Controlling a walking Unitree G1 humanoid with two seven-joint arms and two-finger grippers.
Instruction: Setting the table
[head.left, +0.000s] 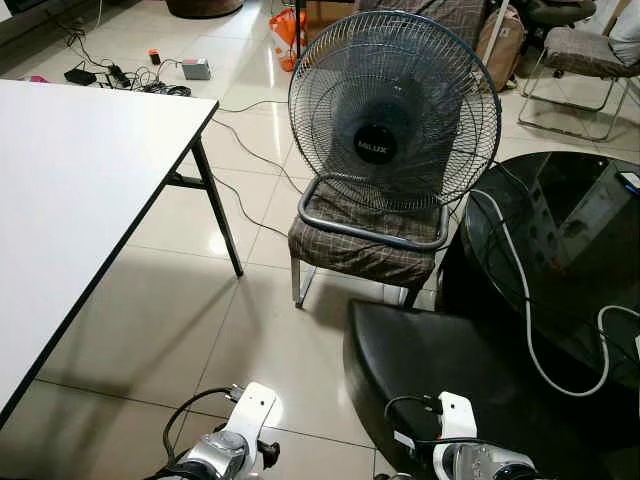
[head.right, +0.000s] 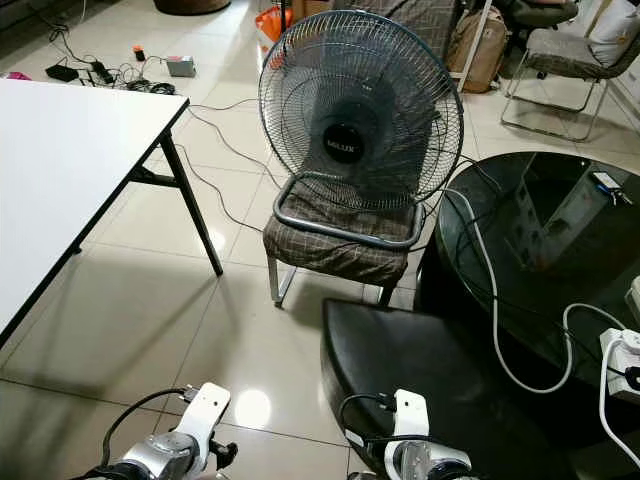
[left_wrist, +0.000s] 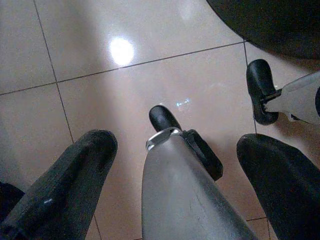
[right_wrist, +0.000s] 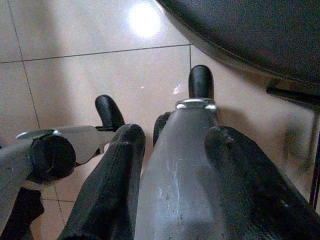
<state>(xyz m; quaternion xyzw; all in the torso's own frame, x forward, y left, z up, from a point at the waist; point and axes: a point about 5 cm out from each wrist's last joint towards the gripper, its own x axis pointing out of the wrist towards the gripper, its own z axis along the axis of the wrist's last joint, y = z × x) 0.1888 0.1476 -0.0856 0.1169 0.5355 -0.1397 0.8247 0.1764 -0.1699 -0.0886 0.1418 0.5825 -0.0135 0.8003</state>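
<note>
The white table (head.left: 70, 190) stands at the robot's left, a flat smooth top with thin black edge and a slanted black metal leg (head.left: 217, 205); its visible surface is bare. Ahead is a round electric fan (head.left: 393, 110) with a dark wire grille and a black hub, standing on a chair (head.left: 365, 245) with a checked brown fabric cushion and a chrome tube frame. To the right is a round table of dark glossy glass (head.left: 570, 250), with a white cable (head.left: 527, 310) curving over it, and just before it a black padded seat (head.left: 440, 370) with a matte leather-like surface. The floor (head.left: 250, 330) is of large shiny beige tiles that reflect the lamp. Far behind, black cables and small boxes (head.left: 150, 75) lie on the tiles. Both arms hang low over the floor. The left gripper (left_wrist: 175, 165) has its two thick black rubbery fingers (left_wrist: 75, 175) spread wide apart, holding nothing. The right gripper (right_wrist: 175, 165) has its fingers (right_wrist: 112, 185) apart also, more narrow, and nothing is between them.
</note>
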